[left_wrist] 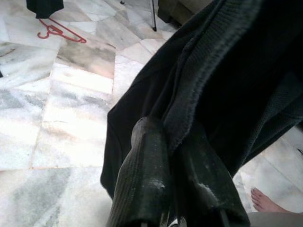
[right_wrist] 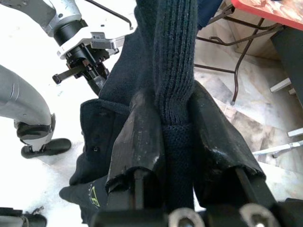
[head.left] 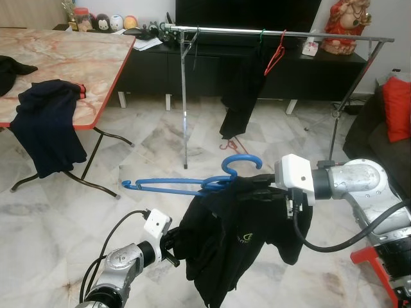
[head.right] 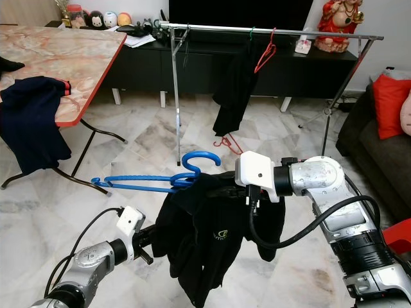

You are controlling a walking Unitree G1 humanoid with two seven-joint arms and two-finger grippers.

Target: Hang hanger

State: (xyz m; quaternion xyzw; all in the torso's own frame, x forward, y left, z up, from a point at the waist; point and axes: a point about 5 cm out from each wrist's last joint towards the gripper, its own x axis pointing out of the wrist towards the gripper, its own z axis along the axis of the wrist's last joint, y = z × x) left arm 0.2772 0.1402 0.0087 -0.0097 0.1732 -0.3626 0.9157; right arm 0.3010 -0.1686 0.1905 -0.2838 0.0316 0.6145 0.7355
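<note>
Left eye view: blue hanger (head.left: pixel 186 183) half-threaded in black shirt (head.left: pixel 237 237), well short of garment rail (head.left: pixel 282 33). Right end effector (right_wrist: pixel 173 142) clamped on collar, left end effector (left_wrist: pixel 173 189) pinching hem. Hanging not yet done.

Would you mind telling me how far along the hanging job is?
Done: the black shirt is partly on the blue hanger, one hanger arm still bare. In hand: the right hand pinches the shirt's collar at the hanger, and the left hand pinches its edge. Left: carrying it to the rail and hooking it on.
</note>
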